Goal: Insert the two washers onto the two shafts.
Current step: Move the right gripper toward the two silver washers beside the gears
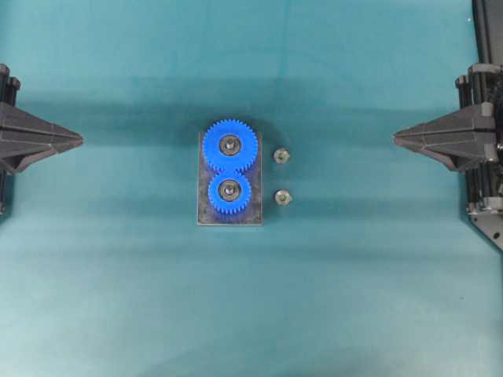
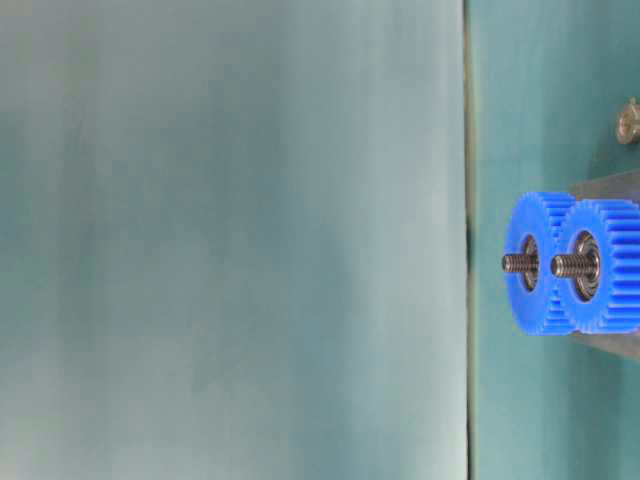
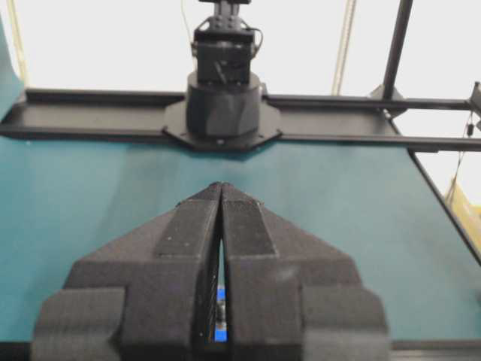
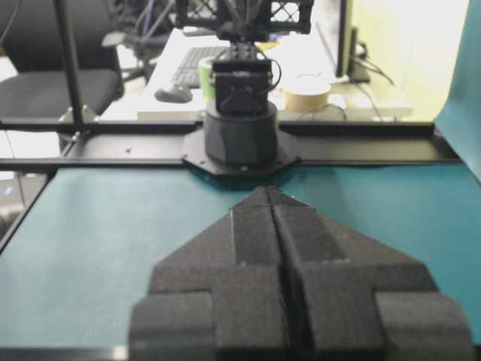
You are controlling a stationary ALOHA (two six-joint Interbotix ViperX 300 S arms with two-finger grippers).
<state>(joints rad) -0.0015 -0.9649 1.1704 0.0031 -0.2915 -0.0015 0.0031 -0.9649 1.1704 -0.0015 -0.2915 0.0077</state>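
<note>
Overhead: blue gears (image 1: 229,167) bear no legible writing.

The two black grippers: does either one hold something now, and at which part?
Nothing is held. The left black gripper and the right black gripper are both shut on nothing, far from the two small metal washers beside the blue gears.

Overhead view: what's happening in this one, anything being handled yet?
Nothing is handled yet. The left gripper and right gripper sit shut and empty at the table's edges. In the middle, two blue gears sit meshed on a plate, shafts sticking up. Two small metal washers lie beside the plate, untouched.
</note>
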